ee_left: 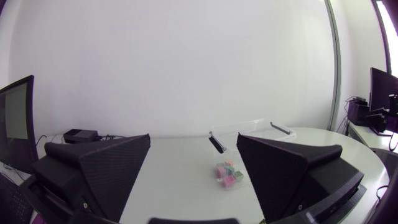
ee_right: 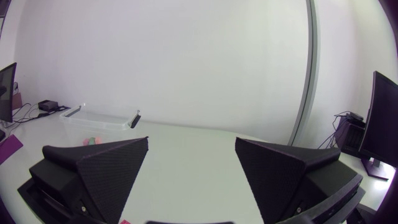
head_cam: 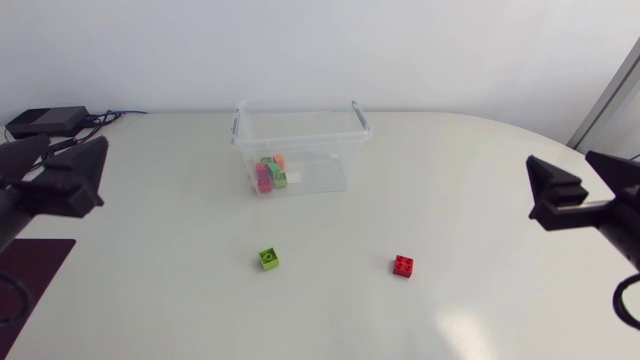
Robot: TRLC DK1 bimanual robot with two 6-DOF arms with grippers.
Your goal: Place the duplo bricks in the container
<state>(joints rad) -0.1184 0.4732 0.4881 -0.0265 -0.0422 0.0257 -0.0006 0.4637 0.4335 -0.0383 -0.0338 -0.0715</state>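
Observation:
A clear plastic container [head_cam: 300, 148] stands at the back middle of the table, with several coloured duplo bricks [head_cam: 270, 173] inside it. A green brick [head_cam: 269, 259] and a red brick [head_cam: 403, 265] lie loose on the table in front of it, apart from each other. My left gripper [head_cam: 75, 150] hovers open and empty at the left edge, far from both loose bricks. My right gripper [head_cam: 560, 162] is open and empty at the right edge. In the left wrist view the container [ee_left: 249, 132] and its bricks [ee_left: 227, 174] lie ahead between the fingers [ee_left: 99, 168]. The right wrist view has the container [ee_right: 99, 120] far ahead beside one finger.
A black box [head_cam: 45, 120] with cables sits at the table's back left corner. A dark mat [head_cam: 30, 268] lies at the front left edge. White tabletop [head_cam: 330, 310] surrounds both loose bricks.

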